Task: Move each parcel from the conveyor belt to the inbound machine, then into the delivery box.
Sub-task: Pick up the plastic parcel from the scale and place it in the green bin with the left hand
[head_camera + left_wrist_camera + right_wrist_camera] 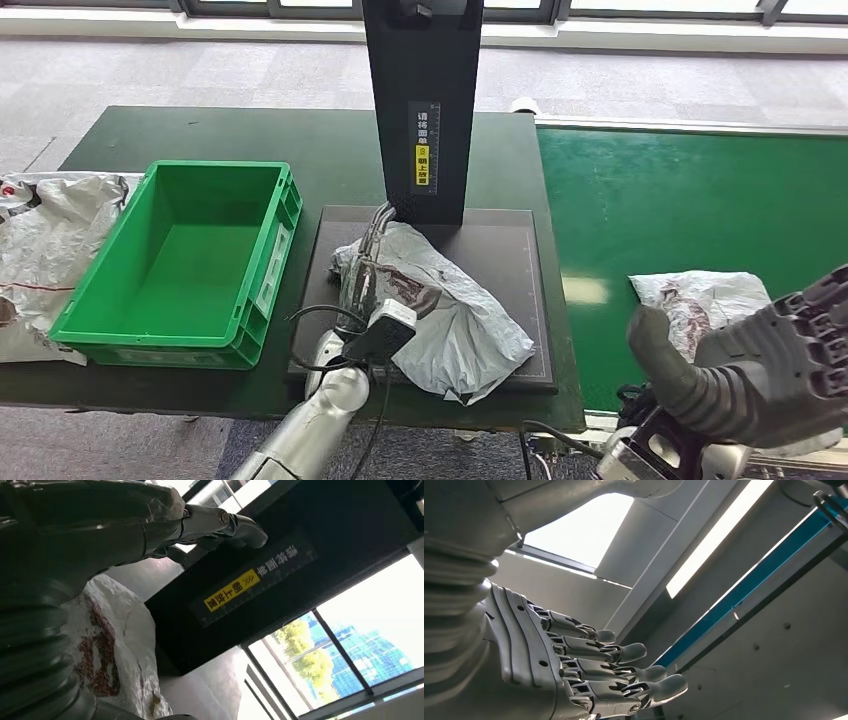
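Closest in: right hand [775, 375], big grey thumb up, fingers [624, 672] spread and straight, holding nothing, parked low beside the green conveyor belt [690, 200], probably waiting its turn on the next crumpled white plastic parcel [705, 300] lying there. Right wrist view just adds ceiling and light strips behind those fingers, so palm tipped upward.

Further in: left hand [365, 265] down on the crumpled white plastic parcel with dark red print [445, 310], sitting on the flat black scanner plate of the inbound machine [520, 250], presumably parked label-up under the black upright post [420, 100]. Can't tell if actually gripping or only resting. Left wrist view gets the yellow label [232, 590] on the post up close.

Left of that: green plastic delivery crate [180, 260], nothing inside, on the dark counter [200, 130].
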Robot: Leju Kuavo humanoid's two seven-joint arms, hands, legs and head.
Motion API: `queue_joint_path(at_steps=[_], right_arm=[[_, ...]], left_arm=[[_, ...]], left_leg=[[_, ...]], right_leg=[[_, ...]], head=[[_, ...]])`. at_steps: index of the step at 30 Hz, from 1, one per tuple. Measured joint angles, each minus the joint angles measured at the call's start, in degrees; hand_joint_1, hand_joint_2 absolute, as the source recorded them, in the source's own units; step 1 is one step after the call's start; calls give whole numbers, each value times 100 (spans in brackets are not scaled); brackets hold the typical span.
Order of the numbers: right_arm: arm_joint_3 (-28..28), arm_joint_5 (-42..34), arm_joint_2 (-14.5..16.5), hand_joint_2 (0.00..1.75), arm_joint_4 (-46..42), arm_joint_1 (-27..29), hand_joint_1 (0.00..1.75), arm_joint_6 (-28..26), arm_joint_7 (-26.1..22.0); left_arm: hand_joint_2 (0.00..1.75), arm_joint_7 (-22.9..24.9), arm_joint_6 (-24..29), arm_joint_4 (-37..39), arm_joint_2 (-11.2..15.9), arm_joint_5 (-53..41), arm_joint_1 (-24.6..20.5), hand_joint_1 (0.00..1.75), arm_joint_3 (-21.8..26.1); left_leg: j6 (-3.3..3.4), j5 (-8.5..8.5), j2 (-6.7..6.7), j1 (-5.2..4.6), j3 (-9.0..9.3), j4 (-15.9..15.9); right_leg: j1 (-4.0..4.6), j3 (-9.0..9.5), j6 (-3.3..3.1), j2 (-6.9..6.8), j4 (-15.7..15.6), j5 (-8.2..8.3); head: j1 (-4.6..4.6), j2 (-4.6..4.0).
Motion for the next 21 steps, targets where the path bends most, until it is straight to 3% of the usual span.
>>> queue_joint_path(at_steps=[9, 21], right_arm=[[32, -24, -3, 175, -3, 23, 0, 0, 2], [86, -202, -9, 175, -2, 27, 0, 2, 2]], left_arm=[[175, 251, 147, 794, -67, -100, -413, 0, -403], [175, 1427, 283, 2253, -72, -762, -852, 0, -1191]], left_leg=[[-1, -2, -1, 0, -2, -2], [0, -1, -2, 0, -3, -2]], right_leg=[[5, -3, 0, 1, 0, -4], [0, -2, 0, 1, 0, -4]], head=[[0, 0], [0, 0]])
